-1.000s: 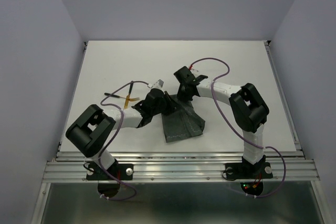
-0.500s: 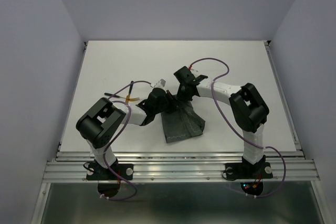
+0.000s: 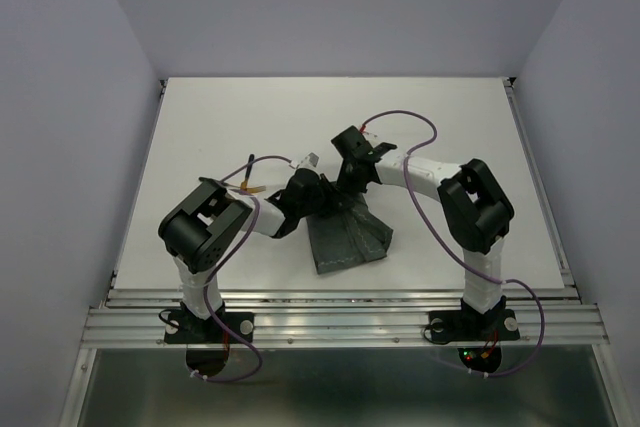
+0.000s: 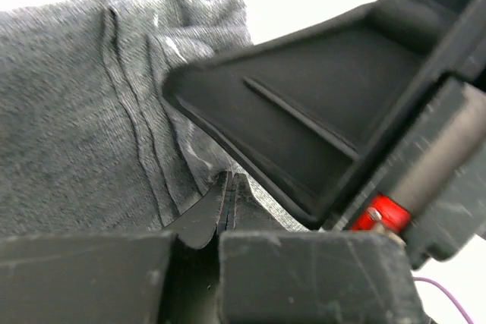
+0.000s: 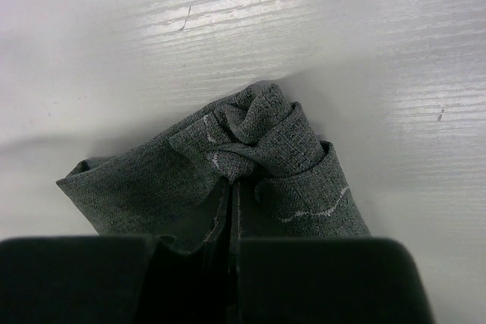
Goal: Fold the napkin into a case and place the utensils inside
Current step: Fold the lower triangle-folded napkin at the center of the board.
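Napkin fanning nearward from its bunched far edge, pinched there by tightly closed left gripper and right gripper.

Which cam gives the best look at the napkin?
Top external: it shows the whole napkin, fanning out from a gathered far end. Right wrist shows only the bunched corner pinched in the right gripper; left wrist is a close-up of cloth, half blocked by that gripper.
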Action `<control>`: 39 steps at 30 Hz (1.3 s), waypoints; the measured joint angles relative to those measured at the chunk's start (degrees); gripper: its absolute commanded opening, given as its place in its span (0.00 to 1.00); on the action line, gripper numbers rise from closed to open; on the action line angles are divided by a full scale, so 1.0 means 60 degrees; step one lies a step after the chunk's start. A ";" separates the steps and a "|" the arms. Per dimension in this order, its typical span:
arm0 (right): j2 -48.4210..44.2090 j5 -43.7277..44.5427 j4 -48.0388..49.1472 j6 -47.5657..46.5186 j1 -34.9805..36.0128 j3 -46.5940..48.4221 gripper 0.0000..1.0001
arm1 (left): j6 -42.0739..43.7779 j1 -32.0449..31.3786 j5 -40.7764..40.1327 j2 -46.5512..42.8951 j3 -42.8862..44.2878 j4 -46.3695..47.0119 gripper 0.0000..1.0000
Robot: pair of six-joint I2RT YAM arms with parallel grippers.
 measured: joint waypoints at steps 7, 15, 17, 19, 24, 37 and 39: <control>-0.0408 -0.0066 -0.0372 -0.0007 0.0007 -0.0106 0.22 | 0.0015 0.0062 -0.0040 0.0087 0.0000 0.0066 0.00; -0.1370 -0.0025 -0.0758 -0.0080 0.0007 -0.0302 0.31 | 0.0044 0.0138 -0.0040 0.0113 0.0000 0.0058 0.00; -0.1716 -0.0022 -0.0863 -0.0113 0.0007 -0.0401 0.37 | 0.0047 0.0182 -0.0040 0.0124 0.0000 0.0058 0.00; -0.1876 -0.0022 -0.0943 -0.0135 0.0007 -0.0426 0.38 | 0.0055 0.0197 -0.0040 0.0164 0.0000 0.0058 0.00; -0.2361 0.0047 -0.1027 -0.0215 0.0007 -0.0787 0.44 | 0.0066 0.0273 -0.0029 0.0273 0.0000 0.0055 0.00; -0.4830 -0.0164 -0.1005 -0.0652 -0.0710 -0.3861 0.64 | 0.0069 0.0375 0.0109 0.0379 0.0004 0.0135 0.00; -0.4838 -0.0484 -0.0914 -0.0831 -0.0692 -0.4138 0.64 | 0.0069 0.0379 0.0117 0.0379 0.0004 0.0135 0.00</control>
